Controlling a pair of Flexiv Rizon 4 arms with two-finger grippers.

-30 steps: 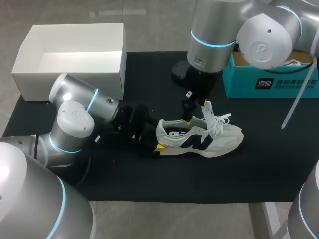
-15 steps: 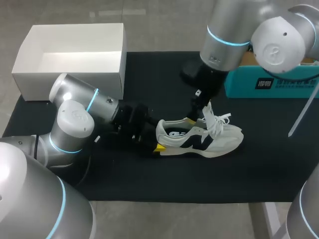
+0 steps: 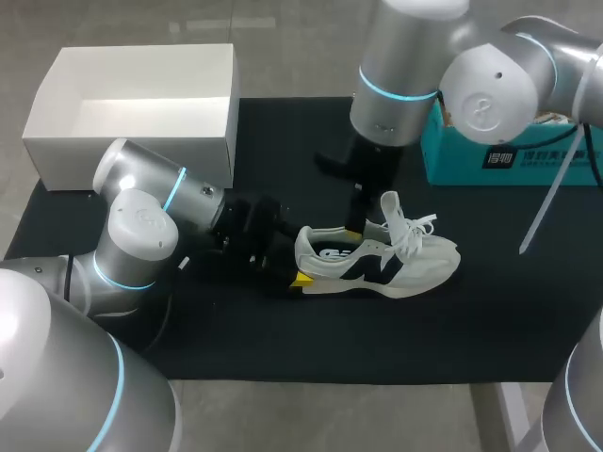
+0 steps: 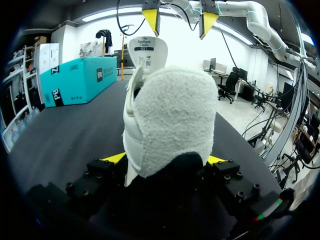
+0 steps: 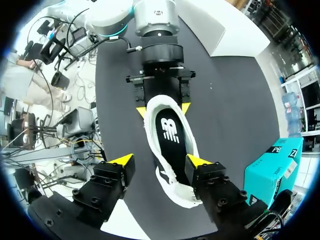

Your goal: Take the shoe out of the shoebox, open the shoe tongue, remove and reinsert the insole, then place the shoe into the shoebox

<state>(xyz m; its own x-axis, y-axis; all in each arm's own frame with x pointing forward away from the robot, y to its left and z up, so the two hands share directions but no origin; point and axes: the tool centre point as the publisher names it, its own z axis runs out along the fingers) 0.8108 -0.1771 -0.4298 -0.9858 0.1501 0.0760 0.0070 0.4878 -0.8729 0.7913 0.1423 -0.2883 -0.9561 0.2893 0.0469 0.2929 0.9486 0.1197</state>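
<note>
A white sneaker (image 3: 379, 261) with a dark side logo lies on its sole on the black mat (image 3: 283, 330), its tongue (image 3: 394, 213) standing upright. My left gripper (image 3: 300, 273) lies low at the heel, a yellow tip pressed on each side; in the left wrist view the heel (image 4: 170, 125) fills the space between its fingers. My right gripper (image 5: 160, 162) hangs open above the shoe (image 5: 170, 135), over its opening, touching nothing. The insole (image 5: 170, 131) with its printed mark lies inside. From the left wrist view, the right fingertips (image 4: 150, 15) hover above the shoe (image 4: 147, 50).
An open white shoebox (image 3: 132, 151) stands at the mat's back left, behind my left arm. A teal box (image 3: 509, 155) sits at the back right, behind my right arm. Bare mat lies in front of the shoe.
My right wrist swung to the right over the tongue, then came back left above the shoe's opening. The shoe and my left arm kept still.
</note>
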